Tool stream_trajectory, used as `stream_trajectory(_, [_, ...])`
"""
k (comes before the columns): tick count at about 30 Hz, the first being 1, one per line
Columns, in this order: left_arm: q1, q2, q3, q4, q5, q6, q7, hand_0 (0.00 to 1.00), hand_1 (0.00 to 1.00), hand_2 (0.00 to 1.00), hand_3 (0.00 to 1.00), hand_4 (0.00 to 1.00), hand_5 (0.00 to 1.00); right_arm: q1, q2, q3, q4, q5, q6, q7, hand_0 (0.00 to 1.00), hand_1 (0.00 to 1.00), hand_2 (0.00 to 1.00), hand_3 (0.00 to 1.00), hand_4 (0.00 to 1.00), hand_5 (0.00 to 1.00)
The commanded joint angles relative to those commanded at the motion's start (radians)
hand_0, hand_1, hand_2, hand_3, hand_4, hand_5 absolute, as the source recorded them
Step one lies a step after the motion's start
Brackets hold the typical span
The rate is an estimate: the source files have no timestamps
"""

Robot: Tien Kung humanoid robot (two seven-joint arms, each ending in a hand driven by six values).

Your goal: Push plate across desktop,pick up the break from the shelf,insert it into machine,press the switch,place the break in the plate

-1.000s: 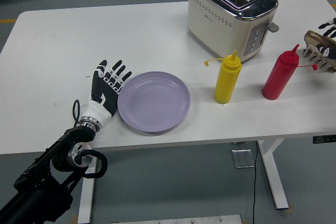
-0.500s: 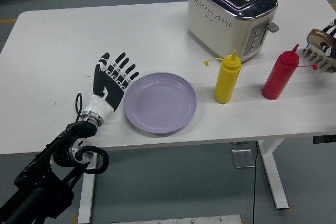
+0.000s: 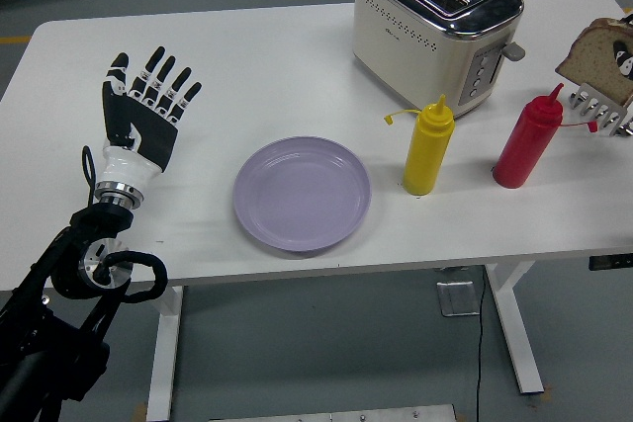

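Observation:
The lilac plate [image 3: 302, 193] lies flat near the table's front, left of the bottles. My left hand [image 3: 143, 106] is raised over the left part of the table, well clear of the plate, fingers spread and holding nothing. At the right edge my right hand [image 3: 619, 58] is shut on a brown bread slice [image 3: 588, 51], held just above the pale toast rack [image 3: 603, 112]; most of that hand is out of frame. The cream and chrome toaster [image 3: 435, 22] stands at the back with two top slots showing nothing inside and its lever [image 3: 513, 49] on the right side.
A yellow squeeze bottle [image 3: 428, 147] and a red squeeze bottle [image 3: 527, 142] stand between the plate and the rack, in front of the toaster. The white table [image 3: 247, 56] ends close to the rack at the right.
The left hand pushed the plate slightly right, then pulled back up and to the left, away from it. The bread slice has risen off the rack in the right hand.

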Motion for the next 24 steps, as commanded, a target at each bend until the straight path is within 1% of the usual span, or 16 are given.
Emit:
stream_trajectory(4, [0.041,0.015,-0.065,-0.038,-0.001,-0.007,0.014,0.847,0.890,0.966,0.870,0.642,0.998,0.004,-0.013,0.007,0.038,0.030,-0.039,0.020,0.246,0.364,0.444,0.504,0.347,0.015])
stream_trajectory(5, [0.054,0.019,-0.079,-0.047,-0.001,-0.009,0.017,0.832,0.873,0.949,0.843,0.642,0.998,0.005,-0.017,0.010,0.052,0.041,-0.050,0.023,0.223,0.350,0.431,0.497,0.343,0.008])
stream_trajectory(10, [0.129,0.044,-0.146,-0.078,-0.002,-0.021,0.033,0.832,0.873,0.949,0.843,0.642,0.998,0.017,-0.039,0.018,0.141,0.112,-0.102,0.025,0.223,0.350,0.431,0.497,0.343,0.008])
stream_trajectory(12, [0.163,0.051,-0.176,-0.083,-0.014,-0.025,0.037,0.831,0.874,0.948,0.843,0.642,0.998,0.027,-0.048,0.016,0.179,0.149,-0.116,0.025,0.233,0.332,0.417,0.491,0.345,0.002])
stream_trajectory(16, [0.225,0.064,-0.229,-0.089,-0.034,-0.031,0.042,0.831,0.874,0.948,0.843,0.642,0.998,0.052,-0.060,0.005,0.260,0.231,-0.136,0.019,0.233,0.332,0.417,0.491,0.345,0.002])
stream_trajectory(17, [0.241,0.068,-0.242,-0.090,-0.037,-0.032,0.043,0.831,0.875,0.951,0.850,0.642,0.998,0.063,-0.061,-0.001,0.281,0.252,-0.142,0.016,0.225,0.298,0.404,0.486,0.353,0.002])
stream_trajectory(19, [0.270,0.079,-0.268,-0.091,-0.041,-0.033,0.044,0.831,0.875,0.951,0.850,0.642,0.998,0.092,-0.060,-0.024,0.319,0.294,-0.151,0.000,0.225,0.298,0.404,0.486,0.353,0.002])
stream_trajectory(22, [0.295,0.091,-0.294,-0.093,-0.044,-0.035,0.046,0.831,0.875,0.951,0.850,0.642,0.998,0.133,-0.054,-0.058,0.351,0.361,-0.157,-0.028,0.225,0.298,0.404,0.486,0.353,0.002])
stream_trajectory(24, [0.303,0.097,-0.305,-0.095,-0.044,-0.036,0.046,0.830,0.875,0.951,0.850,0.642,0.998,0.158,-0.047,-0.080,0.357,0.404,-0.155,-0.050,0.219,0.292,0.398,0.484,0.345,0.002])
